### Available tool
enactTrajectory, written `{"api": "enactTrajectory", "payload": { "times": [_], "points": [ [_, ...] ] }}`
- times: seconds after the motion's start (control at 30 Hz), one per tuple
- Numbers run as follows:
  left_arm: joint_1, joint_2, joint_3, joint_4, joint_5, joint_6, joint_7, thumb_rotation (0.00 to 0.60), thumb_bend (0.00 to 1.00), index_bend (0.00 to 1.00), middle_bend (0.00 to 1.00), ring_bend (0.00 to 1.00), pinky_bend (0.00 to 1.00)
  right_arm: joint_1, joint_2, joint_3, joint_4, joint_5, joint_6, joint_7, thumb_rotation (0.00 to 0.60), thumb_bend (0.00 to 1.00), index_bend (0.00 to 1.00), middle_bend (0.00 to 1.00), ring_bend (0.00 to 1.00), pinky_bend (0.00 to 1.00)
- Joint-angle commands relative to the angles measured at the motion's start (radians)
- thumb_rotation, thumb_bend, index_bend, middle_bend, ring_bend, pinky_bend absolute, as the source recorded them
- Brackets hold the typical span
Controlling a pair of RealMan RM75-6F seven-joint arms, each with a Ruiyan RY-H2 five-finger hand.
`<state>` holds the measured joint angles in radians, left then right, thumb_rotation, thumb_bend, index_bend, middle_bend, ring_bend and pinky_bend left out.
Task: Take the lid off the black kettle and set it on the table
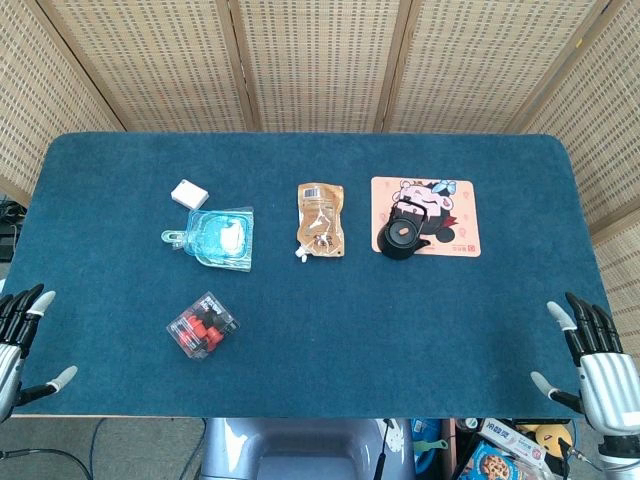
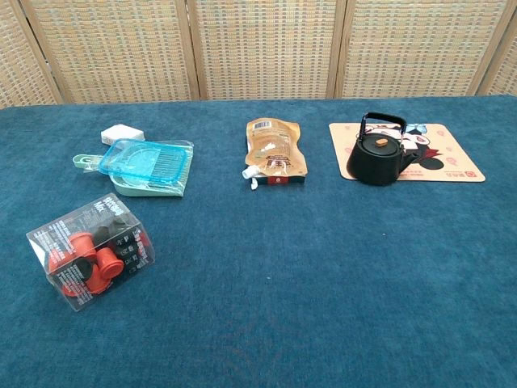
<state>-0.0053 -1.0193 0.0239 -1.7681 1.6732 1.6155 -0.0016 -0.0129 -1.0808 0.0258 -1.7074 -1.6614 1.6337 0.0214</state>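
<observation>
The black kettle (image 1: 402, 238) (image 2: 377, 158) stands on a pink cartoon mat (image 1: 460, 190) (image 2: 452, 162) at the right back of the table. Its lid (image 1: 400, 234) (image 2: 380, 144), black with a small tan knob, sits in place under the raised handle. My left hand (image 1: 22, 335) is at the table's front left corner, fingers spread, holding nothing. My right hand (image 1: 592, 362) is at the front right corner, fingers apart and empty, well clear of the kettle. Neither hand shows in the chest view.
A brown spouted pouch (image 1: 320, 220) (image 2: 275, 152) lies mid-table. At the left are a blue dustpan set in clear wrap (image 1: 218, 237) (image 2: 147, 166), a small white box (image 1: 190, 193) (image 2: 122, 132) and a clear box of red and black pieces (image 1: 203, 325) (image 2: 91, 249). Woven screens stand behind.
</observation>
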Motion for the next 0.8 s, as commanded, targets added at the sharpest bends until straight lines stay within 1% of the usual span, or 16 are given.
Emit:
{"api": "enactTrajectory", "payload": {
  "times": [0.03,0.27,0.4,0.53,0.57,0.6,0.63,0.67,0.7,0.73,0.77,0.8],
  "points": [
    [-0.001,0.001,0.000,0.000,0.000,-0.002,-0.001,0.600,0.17,0.00,0.00,0.00,0.00,0.003,-0.001,0.000,-0.001,0.003,-0.007,-0.003,0.600,0.00,0.00,0.00,0.00,0.00],
    [-0.004,0.000,-0.002,0.000,-0.003,-0.008,0.001,0.600,0.17,0.00,0.00,0.00,0.00,0.008,0.002,-0.004,-0.006,0.008,-0.024,-0.005,0.600,0.00,0.00,0.00,0.00,0.00],
    [-0.005,-0.002,-0.007,0.002,-0.010,-0.007,0.001,0.600,0.17,0.00,0.00,0.00,0.00,0.041,0.015,0.015,-0.027,0.030,-0.073,-0.018,0.600,0.00,0.00,0.00,0.00,0.00],
    [-0.009,-0.006,-0.016,0.005,-0.017,-0.007,0.004,0.600,0.17,0.00,0.00,0.00,0.00,0.144,0.068,0.072,-0.082,0.081,-0.213,-0.058,0.600,0.00,0.00,0.00,0.00,0.00],
    [-0.010,-0.007,-0.017,0.004,-0.020,-0.008,0.006,0.600,0.17,0.00,0.00,0.00,0.00,0.179,0.086,0.088,-0.092,0.096,-0.261,-0.065,0.600,0.01,0.00,0.00,0.00,0.00],
    [-0.011,-0.008,-0.019,0.004,-0.022,-0.011,0.009,0.600,0.17,0.00,0.00,0.00,0.00,0.217,0.106,0.106,-0.102,0.114,-0.316,-0.068,0.600,0.05,0.00,0.00,0.00,0.00],
    [-0.013,-0.009,-0.020,0.003,-0.025,-0.013,0.010,0.600,0.17,0.00,0.00,0.00,0.00,0.243,0.120,0.119,-0.108,0.131,-0.354,-0.070,0.600,0.14,0.00,0.00,0.00,0.00],
    [-0.015,-0.010,-0.022,0.002,-0.029,-0.018,0.014,0.600,0.17,0.00,0.00,0.00,0.00,0.297,0.144,0.147,-0.121,0.166,-0.429,-0.073,0.600,0.28,0.00,0.00,0.00,0.00],
    [-0.020,-0.012,-0.026,0.001,-0.035,-0.025,0.019,0.600,0.17,0.00,0.00,0.00,0.00,0.367,0.153,0.190,-0.120,0.200,-0.504,-0.075,0.600,0.41,0.00,0.00,0.00,0.00],
    [-0.024,-0.014,-0.030,0.001,-0.043,-0.032,0.024,0.600,0.17,0.00,0.00,0.00,0.00,0.431,0.144,0.225,-0.100,0.241,-0.578,-0.076,0.600,0.54,0.00,0.00,0.00,0.00],
    [-0.027,-0.016,-0.033,0.000,-0.050,-0.038,0.027,0.600,0.17,0.00,0.00,0.00,0.00,0.477,0.135,0.245,-0.082,0.275,-0.634,-0.079,0.600,0.67,0.01,0.00,0.00,0.00],
    [-0.029,-0.017,-0.035,0.000,-0.056,-0.042,0.030,0.600,0.17,0.00,0.00,0.00,0.00,0.515,0.123,0.259,-0.066,0.303,-0.679,-0.084,0.600,0.74,0.01,0.00,0.00,0.00]
  ]
}}
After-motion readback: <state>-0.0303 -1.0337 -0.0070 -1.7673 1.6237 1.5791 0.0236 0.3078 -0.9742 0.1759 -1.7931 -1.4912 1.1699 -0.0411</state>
